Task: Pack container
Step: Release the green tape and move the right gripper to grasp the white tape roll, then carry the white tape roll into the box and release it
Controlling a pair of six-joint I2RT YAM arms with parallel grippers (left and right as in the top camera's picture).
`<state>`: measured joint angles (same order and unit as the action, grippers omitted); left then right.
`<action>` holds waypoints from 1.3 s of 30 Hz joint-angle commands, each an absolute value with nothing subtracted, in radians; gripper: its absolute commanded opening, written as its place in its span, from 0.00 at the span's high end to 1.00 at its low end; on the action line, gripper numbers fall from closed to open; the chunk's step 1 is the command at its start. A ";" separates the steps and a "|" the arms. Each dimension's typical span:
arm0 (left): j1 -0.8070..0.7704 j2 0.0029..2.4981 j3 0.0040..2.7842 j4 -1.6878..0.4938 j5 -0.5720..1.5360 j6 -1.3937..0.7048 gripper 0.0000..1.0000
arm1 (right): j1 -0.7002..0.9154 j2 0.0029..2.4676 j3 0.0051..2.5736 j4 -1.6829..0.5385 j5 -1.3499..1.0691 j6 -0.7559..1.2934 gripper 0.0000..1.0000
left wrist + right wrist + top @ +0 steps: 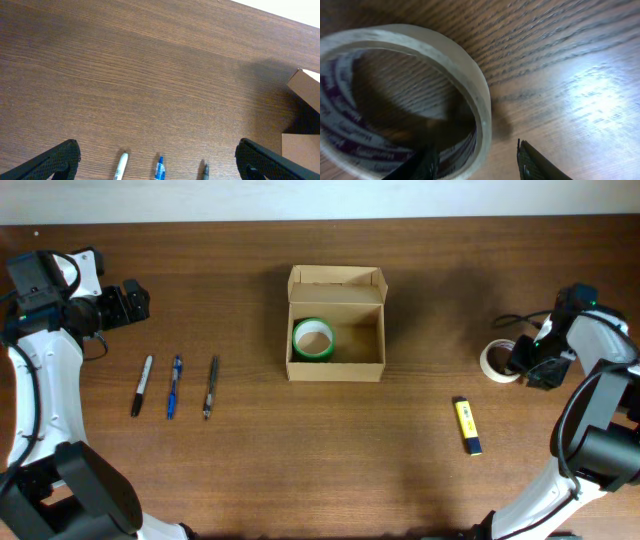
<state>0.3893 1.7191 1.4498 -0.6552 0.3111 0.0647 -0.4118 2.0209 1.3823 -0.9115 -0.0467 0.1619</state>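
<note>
The container (335,372) is an open tan cardboard box at the table's centre, its flap lid folded back. A green tape roll (312,338) lies in its left half. A corner of the box shows in the left wrist view (306,86). A clear-white tape roll (497,361) lies flat at the right. My right gripper (525,360) is open and straddles the roll's wall (470,75), one finger inside the ring and one outside (477,162). My left gripper (140,302) is open and empty at the far left (157,150).
A white marker (142,385), a blue pen (174,386) and a dark pen (211,386) lie side by side left of the box; their tips show in the left wrist view (120,166). A yellow highlighter (468,426) lies front right.
</note>
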 commanded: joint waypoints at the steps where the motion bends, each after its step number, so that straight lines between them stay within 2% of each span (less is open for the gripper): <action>1: 0.394 1.729 1.464 -0.657 0.326 0.084 0.01 | -0.413 2.006 1.366 -0.888 -0.048 0.182 0.50; 3: 0.394 1.729 1.464 -0.657 0.326 0.084 0.01 | -0.413 2.006 1.366 -0.882 -0.048 0.182 0.62; 5: 0.394 1.729 1.464 -0.656 0.326 0.084 0.01 | -0.413 2.006 1.364 -0.877 -0.044 0.195 0.82; 9: 0.394 1.729 1.464 -0.657 0.326 0.084 0.01 | -0.413 2.006 1.362 -0.863 -0.036 0.200 0.86; 11: 0.394 1.729 1.464 -0.657 0.326 0.084 0.01 | -0.413 2.006 1.362 -0.862 -0.031 0.200 0.96; 19: 0.394 1.729 1.464 -0.656 0.325 0.084 0.01 | -0.393 1.962 1.469 -0.976 -0.070 0.149 0.96; 25: 0.394 1.729 1.464 -0.656 0.326 0.084 0.01 | -0.291 1.822 1.739 -1.155 -0.180 0.036 0.96; 29: 0.394 1.729 1.464 -0.656 0.326 0.084 0.01 | -0.128 1.741 2.002 -1.257 -0.192 -0.052 0.96; 32: 0.394 1.729 1.464 -0.657 0.326 0.084 0.01 | 0.057 1.728 2.162 -1.303 -0.192 -0.189 0.96; 37: 0.394 1.729 1.464 -0.656 0.326 0.084 0.01 | 0.377 1.764 2.186 -1.279 -0.099 -0.432 0.96; 39: 0.394 1.729 1.464 -0.657 0.326 0.084 0.01 | 0.450 1.815 2.178 -1.259 -0.036 -0.482 0.96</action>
<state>0.3897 1.7191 1.4498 -0.6552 0.3111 0.0647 0.3649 1.7119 2.2028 -1.2713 -0.1413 -0.3119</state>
